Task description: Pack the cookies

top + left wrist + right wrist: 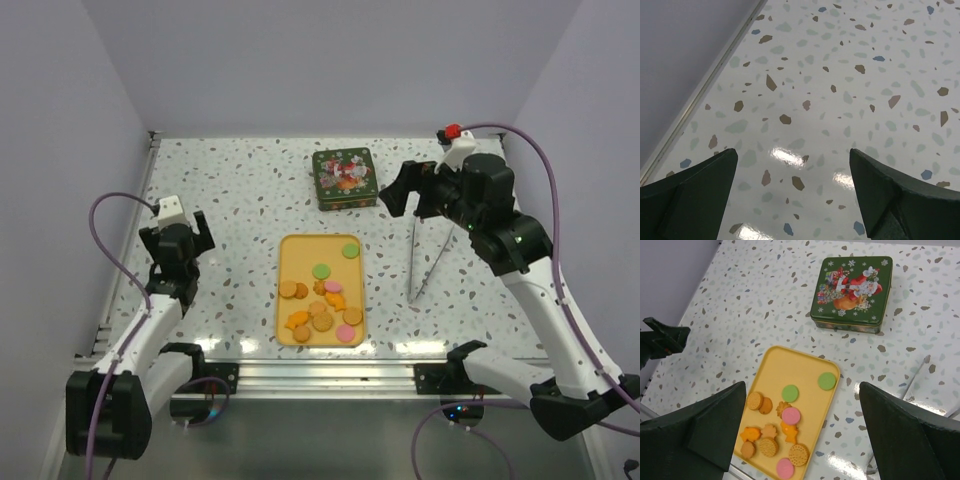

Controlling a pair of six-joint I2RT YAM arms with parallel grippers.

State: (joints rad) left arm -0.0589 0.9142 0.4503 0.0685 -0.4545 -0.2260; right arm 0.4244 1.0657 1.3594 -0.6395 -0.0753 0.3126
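1. In the top view, you see the cookies [322,300] lying on a yellow tray [310,250] in the middle of the table. Most are bunched at its near end, and one green cookie sits alone by the far right corner. A closed green Santa tin [344,179] sits just beyond the tray. Metal tongs [425,260] lie on the table to the tray's right. Your left gripper [176,226] hangs well left of the tray, and your right gripper [405,195] is near the tin's right side.
2. In the left wrist view, your left jaws are spread wide over the speckled table [840,75], gripping nothing.
3. In the right wrist view, your right jaws are also spread wide and grip nothing. They are raised above the table, with the tray, cookies and tin in sight below.
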